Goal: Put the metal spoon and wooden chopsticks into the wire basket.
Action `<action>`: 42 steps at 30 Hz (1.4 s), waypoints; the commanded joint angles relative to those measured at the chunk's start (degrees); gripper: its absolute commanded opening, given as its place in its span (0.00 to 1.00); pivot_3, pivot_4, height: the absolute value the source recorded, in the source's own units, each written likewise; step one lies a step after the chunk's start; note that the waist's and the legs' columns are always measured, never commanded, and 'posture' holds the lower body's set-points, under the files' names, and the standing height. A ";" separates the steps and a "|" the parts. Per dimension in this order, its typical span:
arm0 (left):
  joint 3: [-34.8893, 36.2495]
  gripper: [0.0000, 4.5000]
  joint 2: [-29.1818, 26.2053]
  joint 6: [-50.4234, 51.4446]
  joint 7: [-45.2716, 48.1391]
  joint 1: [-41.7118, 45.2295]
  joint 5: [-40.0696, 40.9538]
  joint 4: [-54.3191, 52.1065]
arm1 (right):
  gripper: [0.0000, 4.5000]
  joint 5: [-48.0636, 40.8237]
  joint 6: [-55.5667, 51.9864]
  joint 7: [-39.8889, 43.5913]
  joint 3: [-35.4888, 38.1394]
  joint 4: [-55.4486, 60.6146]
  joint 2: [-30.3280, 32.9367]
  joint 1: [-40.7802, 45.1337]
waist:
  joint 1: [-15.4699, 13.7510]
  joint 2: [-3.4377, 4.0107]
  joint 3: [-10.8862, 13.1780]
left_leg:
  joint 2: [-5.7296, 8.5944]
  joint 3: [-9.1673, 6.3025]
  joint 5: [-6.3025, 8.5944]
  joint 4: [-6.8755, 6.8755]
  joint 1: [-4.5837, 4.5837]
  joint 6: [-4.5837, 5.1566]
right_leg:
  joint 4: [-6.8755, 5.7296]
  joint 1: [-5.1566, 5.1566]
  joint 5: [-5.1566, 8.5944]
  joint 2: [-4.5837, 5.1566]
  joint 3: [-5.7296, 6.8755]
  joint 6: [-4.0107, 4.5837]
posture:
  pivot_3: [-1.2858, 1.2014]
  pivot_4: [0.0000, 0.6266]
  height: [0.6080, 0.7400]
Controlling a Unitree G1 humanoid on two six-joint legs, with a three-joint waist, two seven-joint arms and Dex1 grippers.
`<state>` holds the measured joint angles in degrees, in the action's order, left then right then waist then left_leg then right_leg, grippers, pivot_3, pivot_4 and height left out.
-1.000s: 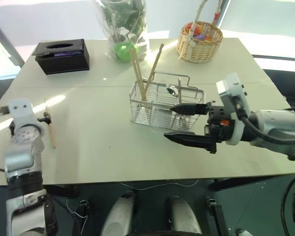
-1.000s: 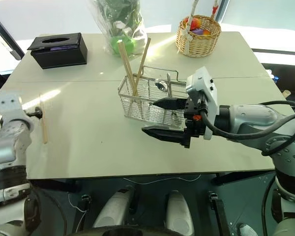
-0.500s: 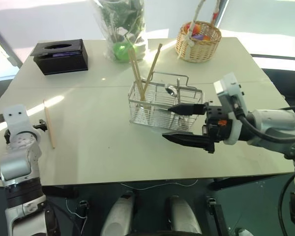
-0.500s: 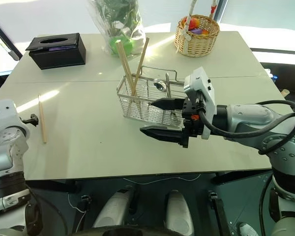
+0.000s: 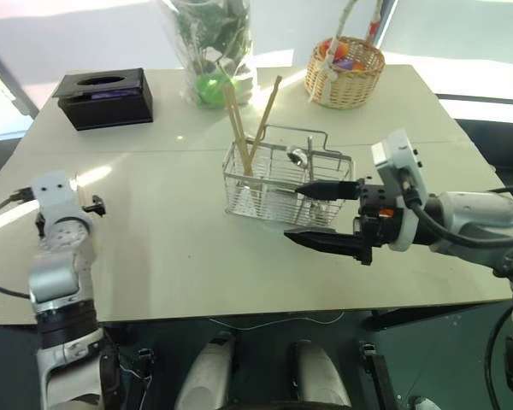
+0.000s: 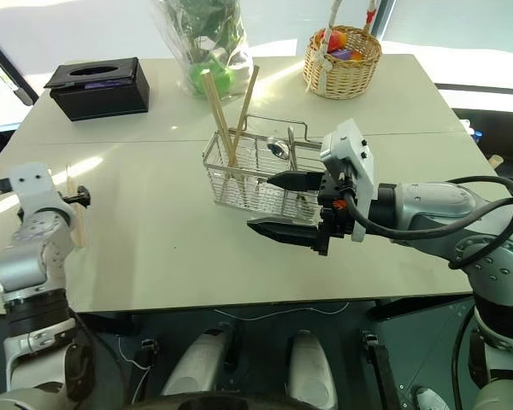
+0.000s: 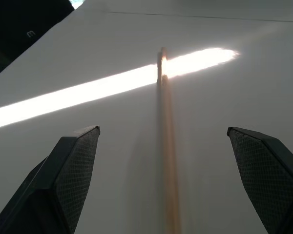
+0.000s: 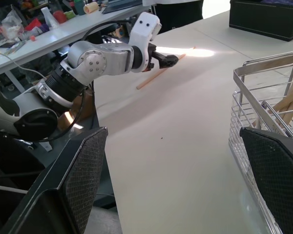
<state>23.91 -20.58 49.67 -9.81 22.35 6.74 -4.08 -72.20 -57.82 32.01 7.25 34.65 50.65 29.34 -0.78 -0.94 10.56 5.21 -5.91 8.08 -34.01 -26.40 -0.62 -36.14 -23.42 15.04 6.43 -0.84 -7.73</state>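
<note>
— While the wire basket [image 5: 284, 186] stands mid-table, what's inside it?
— Two wooden chopsticks [image 5: 239, 128] and the metal spoon [image 5: 301, 157]; a third chopstick [image 7: 167, 146] lies well to its left.
— And the claws?
— Left gripper [image 7: 171, 185] spread wide, astride that stick; right gripper [image 5: 321, 215] gaping, empty, just beside the basket.

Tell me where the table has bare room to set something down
Free: the wide near strip between the loose chopstick at the left edge and the wire basket, and the stretch between the black box and that basket. Crowded: the far edge, with bagged plant and wicker basket.
</note>
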 commanded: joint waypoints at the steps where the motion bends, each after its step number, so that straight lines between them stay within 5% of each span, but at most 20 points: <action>1: 0.81 0.98 0.42 3.50 -2.25 -0.73 -1.70 0.45 | 1.00 -0.39 0.88 -0.08 2.06 1.04 0.76 0.23 | 0.07 0.00 0.00 | 0.00 0.00 0.00 0.00 0.00 0.00 | 0.00 -0.01 0.00 0.00 0.00 -0.01 | 0.52 0.24 1.00; 25: 10.20 0.98 0.65 12.63 2.10 -3.95 4.57 -1.31 | 1.00 0.95 1.06 -0.45 3.05 -0.24 1.25 0.33 | 0.19 0.40 -0.33 | -0.02 0.13 0.01 0.01 0.10 0.01 | 0.00 0.04 0.09 0.00 -0.08 0.15 | 0.52 0.24 1.00; 28: 10.83 0.80 0.96 12.56 1.54 -3.97 4.49 -1.77 | 1.00 1.53 1.16 -0.13 3.04 -0.58 1.18 0.64 | 0.26 0.41 -0.36 | -0.03 0.15 0.01 0.02 0.11 0.01 | 0.00 0.03 0.09 -0.01 -0.11 0.16 | 0.52 0.24 1.00; 35: 11.54 0.01 1.47 12.95 0.75 -4.04 4.28 -2.88 | 1.00 2.55 1.30 0.67 3.15 -0.86 1.06 0.65 | 0.52 0.43 -0.38 | -0.05 0.19 0.02 0.06 0.13 0.02 | 0.00 0.01 0.09 -0.01 -0.15 0.15 | 0.52 0.24 1.00; 42: 11.76 0.00 -0.65 9.14 -0.02 -2.18 3.50 -0.57 | 1.00 2.82 1.25 0.74 3.29 -0.85 0.77 0.35 | 0.36 0.43 -0.38 | -0.05 0.19 0.02 0.06 0.13 0.02 | 0.00 0.01 0.09 -0.01 -0.15 0.16 | 0.52 0.24 1.00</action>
<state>33.63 -19.79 60.01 -8.68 20.42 11.89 -6.53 -69.28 -57.81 32.56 8.50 33.44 51.09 29.04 -0.42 -0.51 10.18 5.16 -5.72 8.11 -33.94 -26.27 -0.60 -36.14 -23.42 15.13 6.41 -0.99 -7.56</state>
